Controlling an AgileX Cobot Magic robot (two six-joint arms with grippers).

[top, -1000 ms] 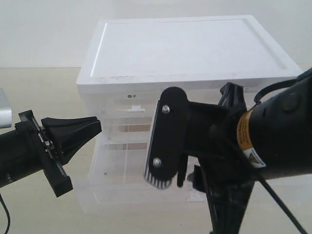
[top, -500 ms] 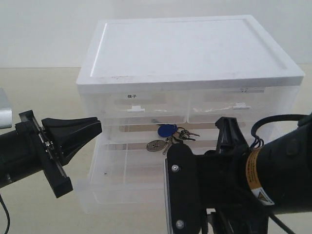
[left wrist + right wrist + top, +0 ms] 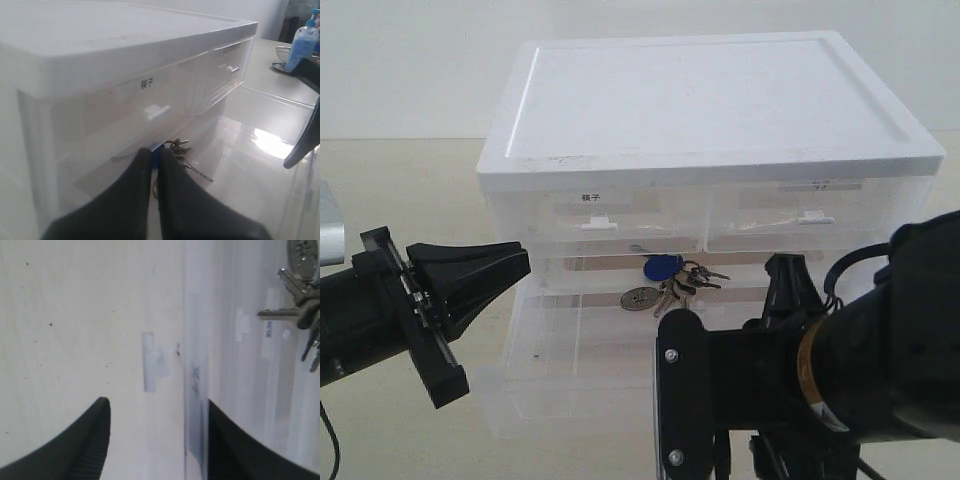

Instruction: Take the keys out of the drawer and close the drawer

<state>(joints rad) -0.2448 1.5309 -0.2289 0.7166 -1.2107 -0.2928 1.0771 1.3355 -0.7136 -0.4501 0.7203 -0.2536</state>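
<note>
Right tool (image 3: 155, 407): nearest the exterior camera, pointing down at the drawer's front edge; jaws stand well apart and hold nothing.
Handle tab (image 3: 152, 362): small clear tab on the drawer front, seen in the gap between the right tool's jaws but not touched.
Left tool (image 3: 520, 262): off to the left of the cabinet, aimed toward it; fingers pressed together with nothing between them.
Drawer (image 3: 570, 395): lowest, clear-walled, pulled partly out over the desk (image 3: 400, 180); its near half is bare.
Keys (image 3: 672, 282): lie flat at the back of the drawer, just under the upper drawers, well apart from both tools; not yet removed.
Blue tag (image 3: 662, 267): rearmost part of the bunch, metal keys fanned beside it.
Upper drawers (image 3: 595, 225): two, side by side, both shut.
Cabinet (image 3: 710, 100): white top, nothing on it.
Risk 1: the right tool sits at the drawer front, so a forward push now would likely shut the keys inside.
Risk 2: the bunch lies close beneath the upper drawers; a steep reach could strike their fronts.
Risk 3: a pinch on one key or on the tag alone may let the loose bunch swing and snag the drawer wall.
Risk 4: the plastic cabinet looks light and may slide on the desk when the drawer is pushed.
</note>
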